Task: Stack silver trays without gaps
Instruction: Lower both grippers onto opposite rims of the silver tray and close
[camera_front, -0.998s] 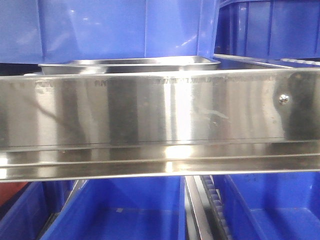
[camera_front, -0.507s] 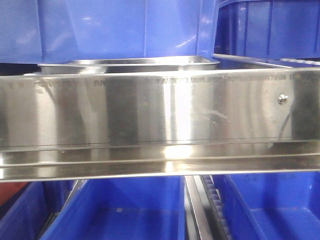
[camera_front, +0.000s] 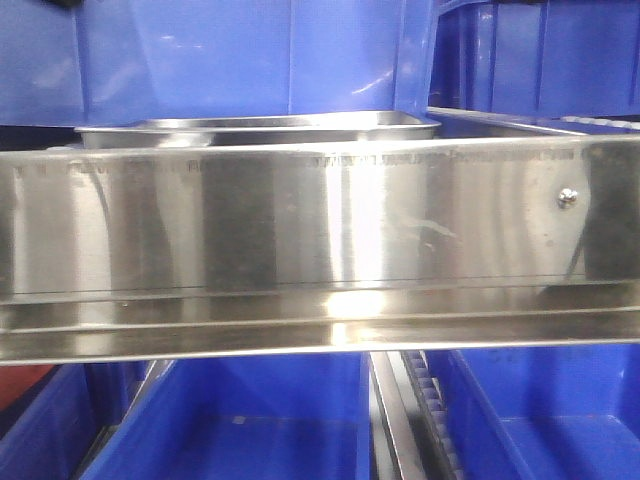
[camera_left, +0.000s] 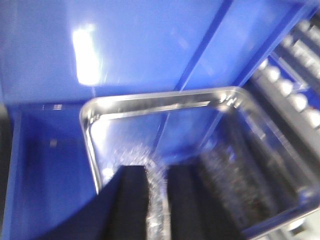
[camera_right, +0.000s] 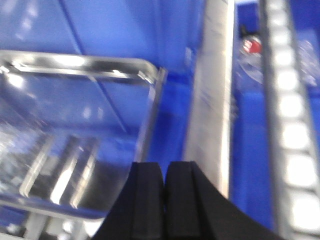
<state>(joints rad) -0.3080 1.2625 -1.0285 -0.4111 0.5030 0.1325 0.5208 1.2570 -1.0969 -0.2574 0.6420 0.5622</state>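
From the front camera a long steel rail (camera_front: 320, 220) with one screw (camera_front: 567, 197) runs right across my view and hides nearly everything behind it. Above its top edge I see only the rim and a strip of wall of the silver tray (camera_front: 260, 127), which sits just in front of the upper blue bin (camera_front: 240, 60). More blue bins (camera_front: 270, 420) show below the rail, cut off by the frame.

On the left wrist camera the tray (camera_left: 170, 145) lies inside a blue bin (camera_left: 125, 45), its far rim close to the bin's back wall, with a roller track (camera_left: 295, 85) off to the right. The left gripper (camera_left: 154, 175) is over the tray's near end and covers it. Its two dark fingers stand a narrow slit apart with something glittery and silver in the slit. The view is too blurred for me to tell whether they pinch the tray or only frame its floor.

On the right wrist camera the right gripper (camera_right: 165, 167) has its fingers pressed together with nothing between them, just beside the tray's (camera_right: 75, 140) near right corner. A pale metal strip (camera_right: 212, 85) and the rollers (camera_right: 292, 125) lie beyond, and a small red object (camera_right: 251, 46) is too blurred to identify.

I cannot tell whether one tray or several are nested. There is faint marking along the rail's top, but I cannot read it.
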